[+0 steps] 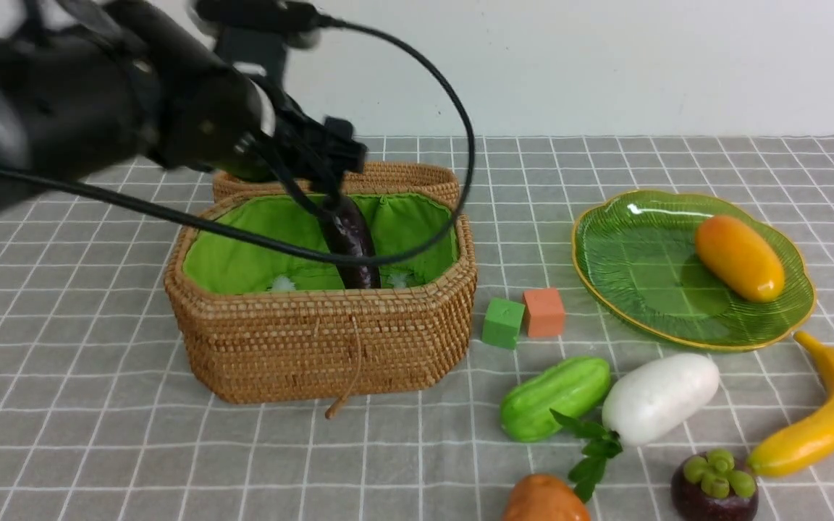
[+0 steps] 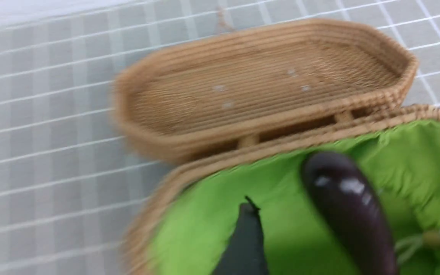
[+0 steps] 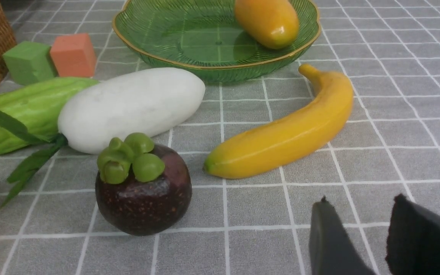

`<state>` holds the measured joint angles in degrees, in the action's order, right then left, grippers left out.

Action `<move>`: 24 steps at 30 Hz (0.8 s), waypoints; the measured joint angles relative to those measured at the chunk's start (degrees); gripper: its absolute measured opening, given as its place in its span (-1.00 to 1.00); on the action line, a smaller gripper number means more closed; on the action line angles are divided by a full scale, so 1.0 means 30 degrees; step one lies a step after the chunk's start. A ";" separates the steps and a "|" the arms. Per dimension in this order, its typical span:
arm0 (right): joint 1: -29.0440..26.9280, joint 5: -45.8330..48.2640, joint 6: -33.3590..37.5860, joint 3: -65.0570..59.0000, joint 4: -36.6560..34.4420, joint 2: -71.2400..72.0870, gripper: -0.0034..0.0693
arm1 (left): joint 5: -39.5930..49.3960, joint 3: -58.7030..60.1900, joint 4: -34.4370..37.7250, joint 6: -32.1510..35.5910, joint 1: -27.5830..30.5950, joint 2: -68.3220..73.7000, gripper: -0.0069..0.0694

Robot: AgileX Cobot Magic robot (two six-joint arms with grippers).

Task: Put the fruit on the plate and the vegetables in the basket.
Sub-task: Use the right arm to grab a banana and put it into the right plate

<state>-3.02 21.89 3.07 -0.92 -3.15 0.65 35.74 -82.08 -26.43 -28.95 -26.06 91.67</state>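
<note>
The left gripper (image 2: 353, 201) hung over the open basket (image 1: 316, 347) with its dark fingers (image 2: 246, 236) spread wide. The eggplant (image 1: 350, 242) stood between them with a gap on either side, so nothing was being gripped. It leaned steeply inside the basket, its lower end down in the bright green lining (image 1: 243, 253) and its upper end poking up just under the gripper. The basket's woven lid (image 2: 262, 84) lay flipped open behind it, joined along the back rim. The right gripper (image 3: 362, 198) sat low over the checked grey tablecloth (image 1: 98, 434), somewhere out on the basket's right, its two fingers partly parted and empty. Just right of the basket's front corner sat a green cube (image 1: 503, 323) and an orange cube (image 1: 544, 312), side by side. Further right of the basket lay the green leaf-shaped plate (image 1: 634, 268), with the mango (image 1: 739, 258) resting on its far side. To the basket's right and nearer the robot, the light green gourd (image 1: 554, 398) and the white radish (image 1: 659, 398) lay side by side, the radish's leaves trailing toward the robot. Beyond them, furthest from the basket, the banana (image 1: 822, 412) curved along the cloth, off the plate. The mangosteen (image 1: 714, 485) sat upright, cap up, closer to the robot than the radish. The orange-brown potato-like lump (image 1: 544, 501) was half cut off at the near edge.
</note>
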 joint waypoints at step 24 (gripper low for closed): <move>0.0000 0.0000 0.0000 0.0000 0.0000 0.0000 -0.24 | 0.6885 1.2562 0.3626 -0.0712 0.0000 -2.9555 -0.85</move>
<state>-3.02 21.89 3.07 -0.92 -3.15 0.65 56.40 -44.39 -15.55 -31.09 -26.06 3.01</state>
